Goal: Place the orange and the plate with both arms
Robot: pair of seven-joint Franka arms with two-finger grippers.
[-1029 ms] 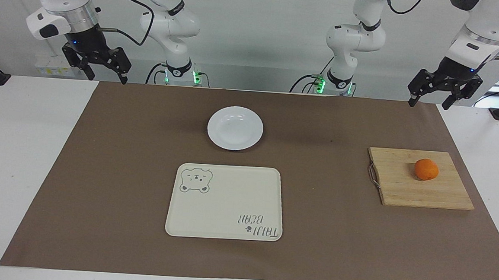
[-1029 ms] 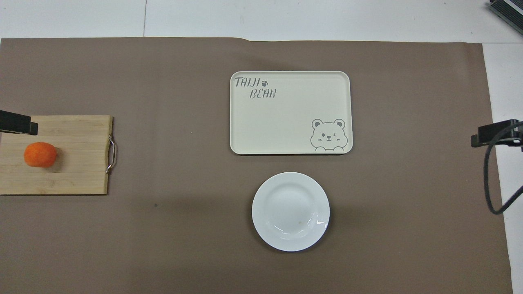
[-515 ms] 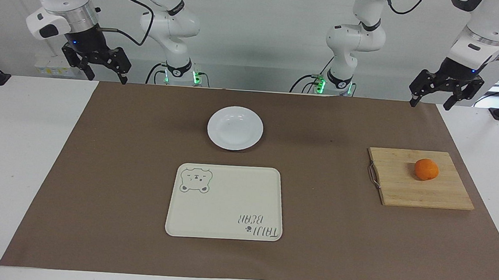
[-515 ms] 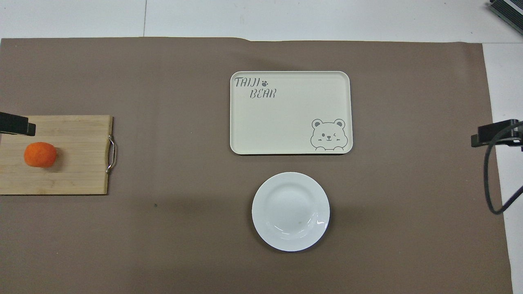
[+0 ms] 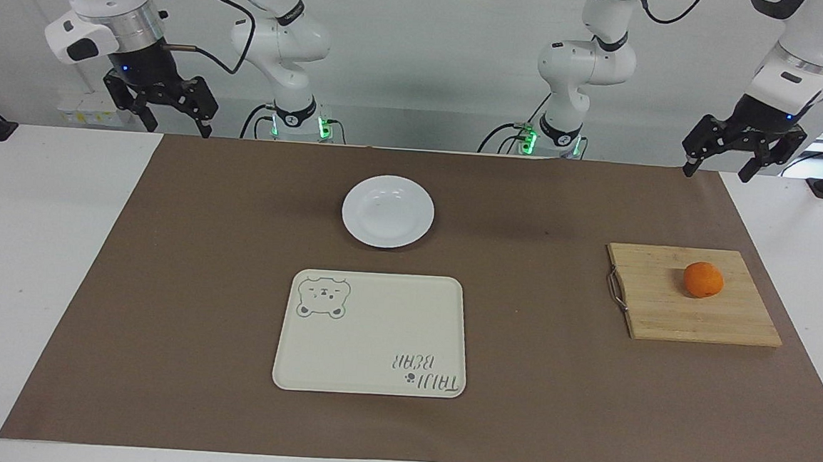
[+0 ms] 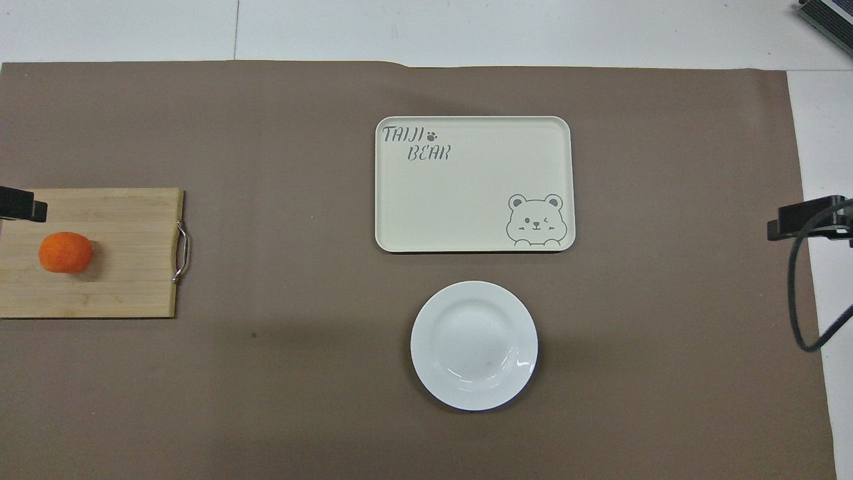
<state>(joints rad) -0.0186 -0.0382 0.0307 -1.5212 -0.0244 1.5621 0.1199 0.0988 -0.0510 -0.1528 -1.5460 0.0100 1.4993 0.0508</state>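
1. Both sets of jaws stand spread and hold nothing: the left gripper (image 5: 721, 167) hangs by the middle of the mat's side edge at the left arm's end of the table, and the right gripper (image 5: 172, 122) hangs by the middle of the side edge at the right arm's end, each well above the surface.
2. Below and well apart from the left gripper, the orange (image 5: 703, 279) sits on the wooden cutting board (image 5: 671, 311), toward the board's outer end, away from its metal handle (image 5: 616, 288).
3. Midway along the table, the plate (image 5: 388, 211) lies flat on the brown mat (image 5: 187, 281), bare, with open mat on every side of it.
4. Just beside the plate and farther from the robots lies the cream tray (image 5: 369, 335) with a bear drawing, also bare; a narrow strip of mat parts the two.
5. Wide open mat separates the tray and plate from the cutting board.
6. From overhead only a dark tip of each gripper shows at the picture's edges; the facing view shows both in full, with their white arms.
7. Around the mat the white tabletop (image 5: 39, 251) is exposed at both ends.
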